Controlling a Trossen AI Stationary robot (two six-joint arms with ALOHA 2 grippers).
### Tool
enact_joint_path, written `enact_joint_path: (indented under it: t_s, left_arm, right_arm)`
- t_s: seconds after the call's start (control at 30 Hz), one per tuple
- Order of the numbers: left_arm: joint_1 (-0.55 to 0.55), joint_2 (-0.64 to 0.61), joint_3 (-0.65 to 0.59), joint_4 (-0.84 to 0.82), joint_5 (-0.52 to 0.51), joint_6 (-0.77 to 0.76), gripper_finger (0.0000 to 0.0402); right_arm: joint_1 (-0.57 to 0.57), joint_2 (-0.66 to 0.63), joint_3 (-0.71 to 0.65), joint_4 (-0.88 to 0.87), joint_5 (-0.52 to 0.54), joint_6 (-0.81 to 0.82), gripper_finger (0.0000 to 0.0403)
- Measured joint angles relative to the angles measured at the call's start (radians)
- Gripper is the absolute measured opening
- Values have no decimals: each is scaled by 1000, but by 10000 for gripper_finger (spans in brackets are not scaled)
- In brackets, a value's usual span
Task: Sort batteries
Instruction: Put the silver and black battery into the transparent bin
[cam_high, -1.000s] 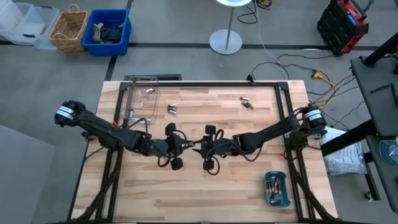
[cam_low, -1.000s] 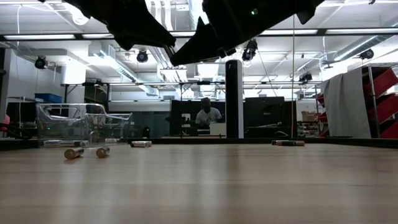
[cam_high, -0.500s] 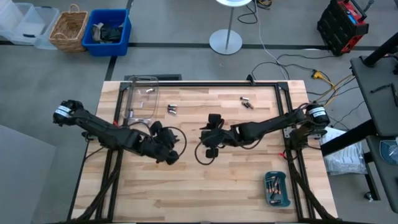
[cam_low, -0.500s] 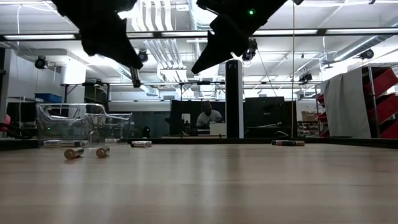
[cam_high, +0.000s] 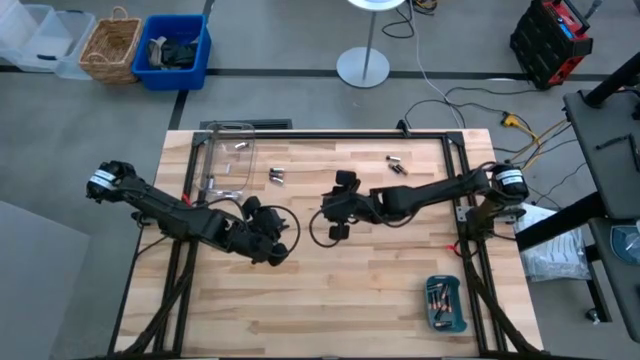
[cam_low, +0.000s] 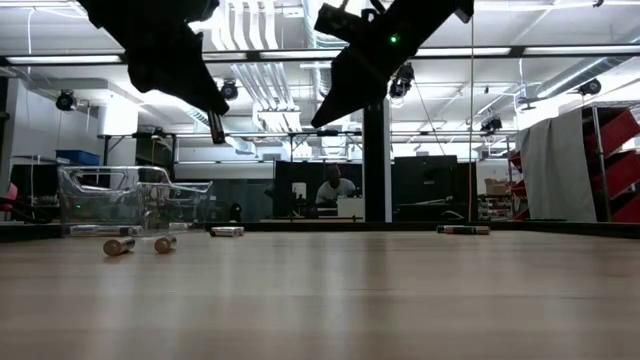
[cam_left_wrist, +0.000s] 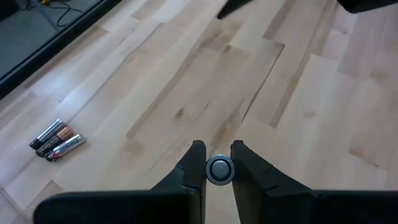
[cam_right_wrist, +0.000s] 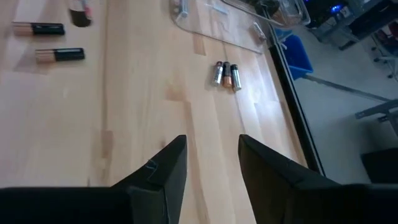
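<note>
The left claw (cam_left_wrist: 213, 163) pinches one small silvery cylindrical battery (cam_left_wrist: 219, 169) above the wooden counter (cam_high: 380, 290). The right claw (cam_right_wrist: 210, 154) hangs wide apart. Three coppery-and-silver cells (cam_right_wrist: 226, 73) lie together beside the clear plastic box (cam_right_wrist: 249, 15).

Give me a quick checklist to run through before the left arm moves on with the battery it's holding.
1. Left gripper shut on a battery, seen end-on between its fingers: ok.
2. Left gripper raised above the table in the low view: ok.
3. Right gripper open and empty, apart from the left arm: ok.
4. Clear plastic box at the table's far left, a few cells inside: ok.
5. Teal tray at the near right corner, holding batteries: ok.
6. Which container suits the held battery's size: cannot tell.
</note>
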Motion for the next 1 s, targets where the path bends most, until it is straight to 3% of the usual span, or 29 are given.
enact_joint_path:
  t_s: [0.33, 0.47, 0.6, 0.83, 1.0]
  left_arm:
    - [0, 0, -1, -22, -9, -31, 28]
    - [16, -7, 44, -128, -9, -65, 28]
    - [60, -17, 144, -350, -16, -112, 28]
    - [246, -73, 213, -682, -26, -184, 28]
    - [440, -160, 160, -711, -12, -192, 28]
  right_arm:
    - [-22, 0, 0, -1, 0, 1, 128]
    - [-22, 1, 0, -2, 0, 4, 133]
    - [-22, 1, 0, -12, 0, 7, 139]
    - [-22, 2, 0, -32, 0, 11, 138]
    - [-22, 2, 0, -32, 0, 11, 126]
